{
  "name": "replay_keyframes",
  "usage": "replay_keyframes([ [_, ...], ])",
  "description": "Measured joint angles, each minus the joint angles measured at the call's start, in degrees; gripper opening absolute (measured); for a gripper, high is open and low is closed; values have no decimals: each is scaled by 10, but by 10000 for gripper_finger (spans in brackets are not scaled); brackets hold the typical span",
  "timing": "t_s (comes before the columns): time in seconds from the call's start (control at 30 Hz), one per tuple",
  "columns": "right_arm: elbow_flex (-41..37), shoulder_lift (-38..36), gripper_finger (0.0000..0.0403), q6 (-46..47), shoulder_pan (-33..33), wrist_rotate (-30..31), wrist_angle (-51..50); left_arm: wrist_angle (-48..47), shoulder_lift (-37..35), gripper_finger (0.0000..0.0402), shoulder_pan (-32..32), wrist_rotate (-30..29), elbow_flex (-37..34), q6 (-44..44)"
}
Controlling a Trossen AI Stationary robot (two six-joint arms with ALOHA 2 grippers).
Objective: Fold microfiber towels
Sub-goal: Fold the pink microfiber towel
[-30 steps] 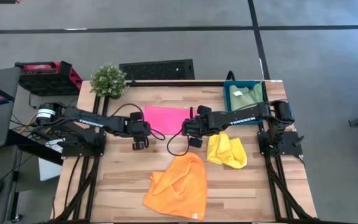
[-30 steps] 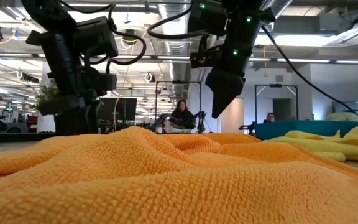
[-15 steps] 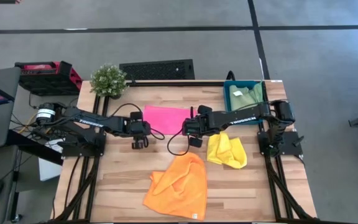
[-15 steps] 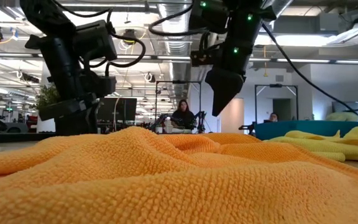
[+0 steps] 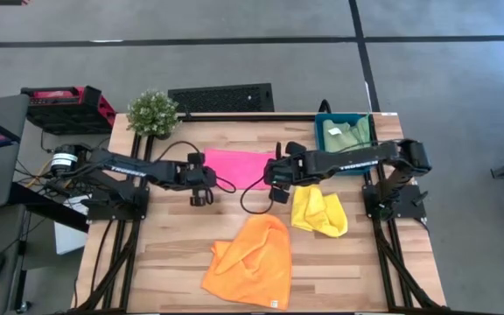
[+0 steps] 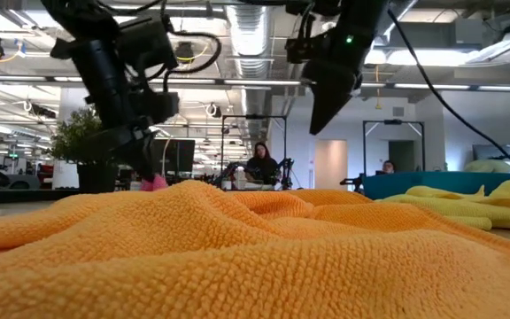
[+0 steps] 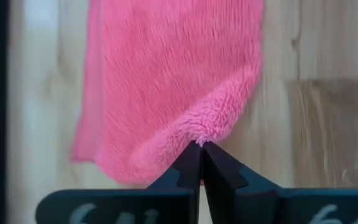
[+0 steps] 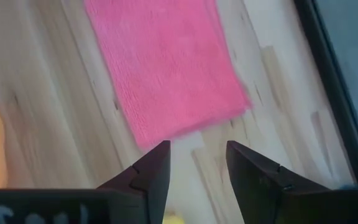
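Hot pink towel (image 5: 236,167) flat on wooden table (image 5: 164,254), between the two grippers. Left gripper (image 7: 199,155) pressed together, pinching a raised tuft at the pink towel's near corner; rest of cloth stretches away ahead of the fingertips. Right gripper (image 8: 196,163) spread, holding nothing, hovering just off the opposite corner, cloth edge just beyond the tips, not touching. In low view a pink scrap visible under the left gripper's tips.

Readable writing: white "TROSSEN" lettering on both arms in high view, small; otherwise nothing legible.

Yellow towel (image 5: 318,211) crumpled just beside and below the right gripper. Orange towel (image 5: 252,262) bunched at the table's front, well apart from both sets of fingers. Sage green towel (image 5: 346,134) lying inside teal bin (image 5: 320,143) at the back right corner. Potted plant (image 5: 152,113) at back left corner.
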Motion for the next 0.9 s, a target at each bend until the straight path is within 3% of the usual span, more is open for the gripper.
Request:
replay_keyframes([
  [0.2,0,-34,178,1,0,0,0,7,25,0,4,5,49,77],
  [0.33,0,-48,178,5,0,0,-9,10,77,0,14,14,91,124],
  [0.63,0,-68,176,9,10,2,-28,12,199,0,32,14,253,221],
  [0.9,0,-101,172,17,40,5,-48,25,263,0,34,45,342,284],
])
